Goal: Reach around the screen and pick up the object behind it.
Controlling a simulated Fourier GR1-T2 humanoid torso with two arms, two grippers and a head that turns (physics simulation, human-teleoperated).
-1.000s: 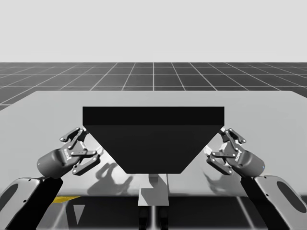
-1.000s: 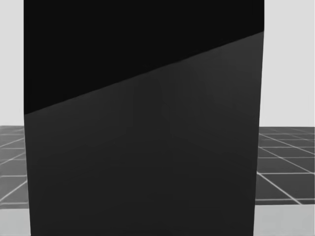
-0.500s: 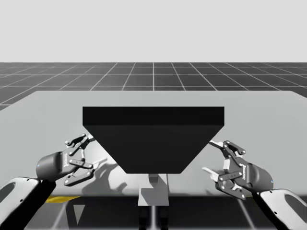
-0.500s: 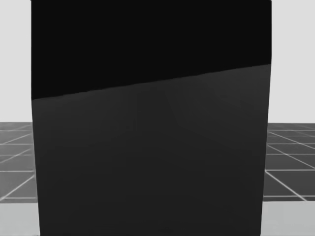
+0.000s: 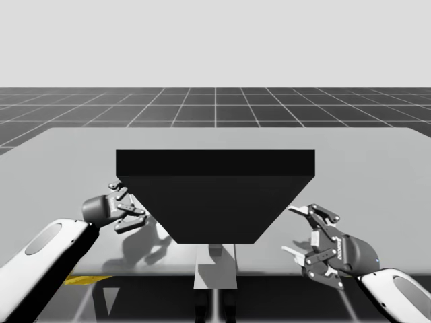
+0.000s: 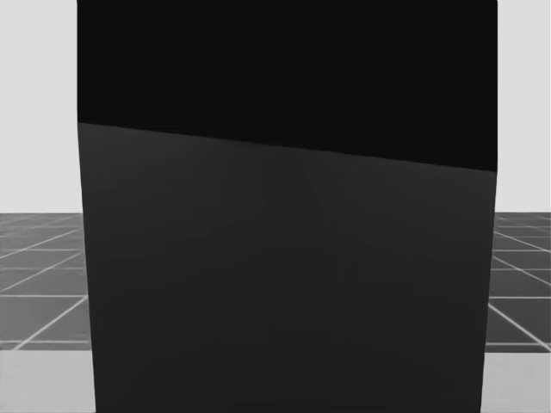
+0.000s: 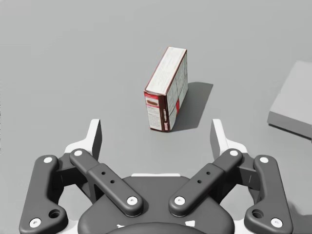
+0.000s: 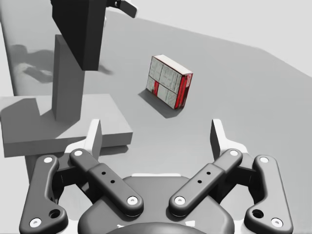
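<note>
Beside the centre-frame black screen, our left gripper and right gripper gape empty, red-and-white box ahead.

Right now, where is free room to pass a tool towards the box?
Bare grey table surrounds the red-and-white cardboard box and lies between it and my left tool. Crowded beside my right tool: the grey stand base.

readable text: none | red-and-white box: print and a red band on its faces, too small to make out | box stands at 12 o'clock from my left gripper | signs, numbers: none legible
</note>
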